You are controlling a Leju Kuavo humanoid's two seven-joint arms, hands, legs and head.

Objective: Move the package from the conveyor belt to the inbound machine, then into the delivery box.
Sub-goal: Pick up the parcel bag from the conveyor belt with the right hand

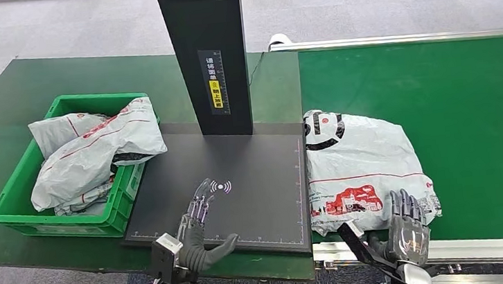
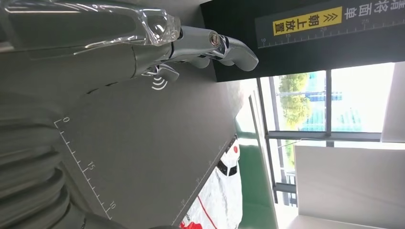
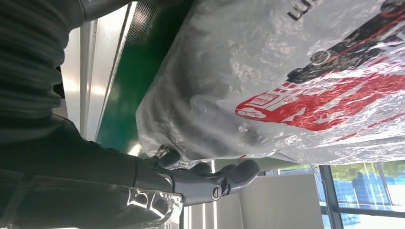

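Your right robot hand (image 1: 407,228) is at 5 o'clock, fingers over the near edge of the package (image 1: 359,163) on the green conveyor belt (image 1: 452,88). Your left robot hand (image 1: 200,227) hovers open over the dark inbound machine (image 1: 253,183), holding nothing. The green delivery box (image 1: 14,199) sits at 9 o'clock.

One package (image 1: 362,162) lies on the one belt (image 1: 453,95), just ahead of the right fingers (image 1: 405,205). One scanner (image 1: 239,185) sits under the left fingers (image 1: 200,204). One crate (image 1: 14,199) beyond them holds two bags (image 1: 97,153).
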